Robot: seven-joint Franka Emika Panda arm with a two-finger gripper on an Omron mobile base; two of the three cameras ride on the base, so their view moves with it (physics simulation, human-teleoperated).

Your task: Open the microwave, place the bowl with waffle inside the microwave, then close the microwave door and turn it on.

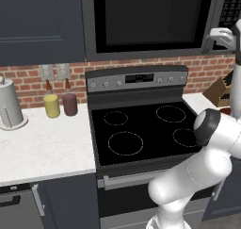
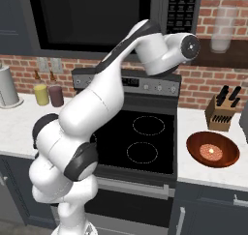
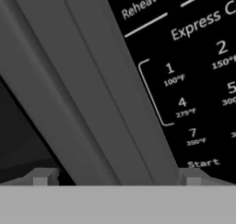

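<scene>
The microwave hangs above the stove with its microwave door closed against the body. My gripper is raised to the door's right edge, next to the black button panel. In the hand view my gripper is open, and its fingertips stand wide apart on either side of the door's grey handle bar, not squeezing it. The reddish-brown bowl sits on the counter right of the stove, with the pale waffle inside it.
The black-topped stove is below the microwave. A knife block stands behind the bowl. A paper towel roll and two bottles sit on the left counter. A glass is on a shelf at upper right.
</scene>
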